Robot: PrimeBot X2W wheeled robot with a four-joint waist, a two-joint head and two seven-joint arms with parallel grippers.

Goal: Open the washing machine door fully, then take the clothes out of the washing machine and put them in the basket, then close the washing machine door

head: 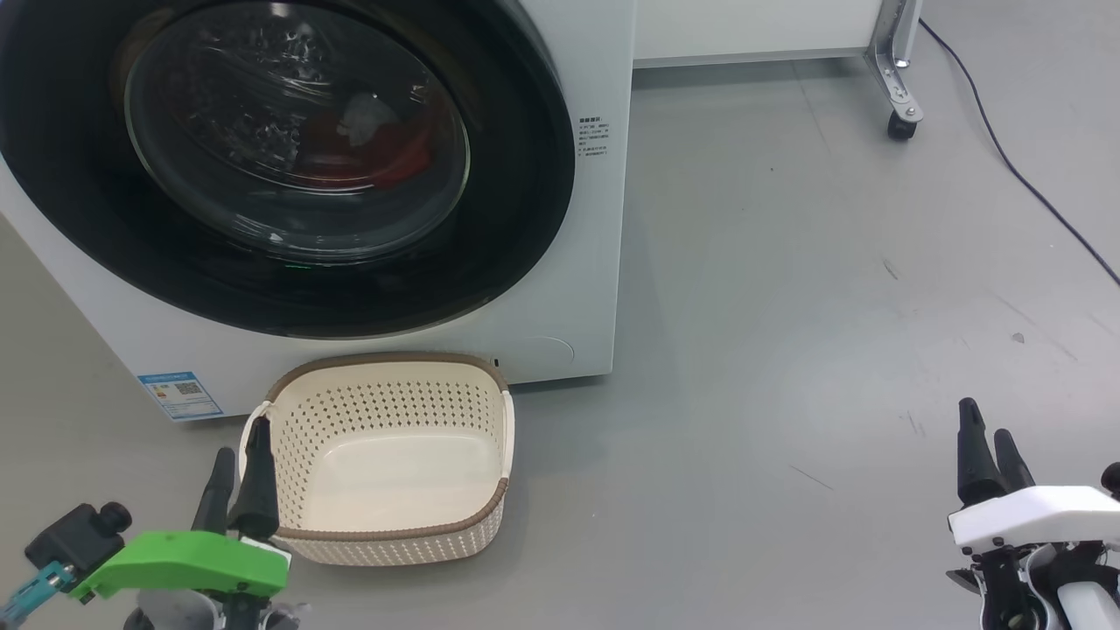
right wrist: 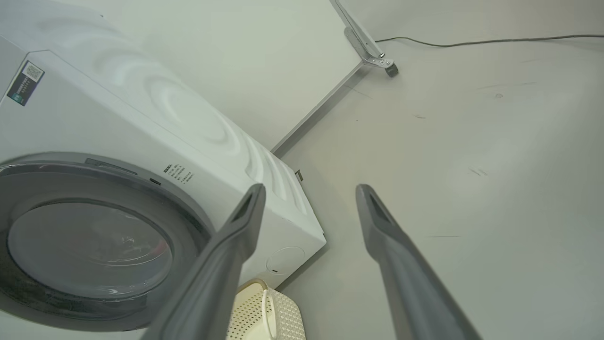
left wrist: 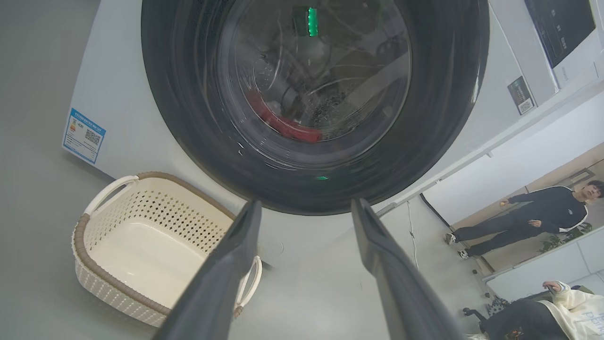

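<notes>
The white washing machine [head: 577,289] stands at the upper left with its round black-rimmed door [head: 289,166] shut against its front. Red and white clothes [head: 385,144] show through the glass, and red clothes [left wrist: 283,123] in the left wrist view too. The cream basket [head: 389,534] sits empty on the floor just below the door. My left gripper [head: 241,459] is open at the basket's near-left corner, fingers [left wrist: 226,269] spread and empty. My right gripper [head: 987,442] hovers open over bare floor at the lower right, well away from the machine [right wrist: 212,156] and door [right wrist: 89,245].
Grey floor [head: 787,306] stretches to the right of the machine. A wheeled metal frame leg [head: 901,96] and a black cable [head: 1024,175] lie at the far right. In the left wrist view a person [left wrist: 533,222] stands in the background and another is seated [left wrist: 547,311] low at the right.
</notes>
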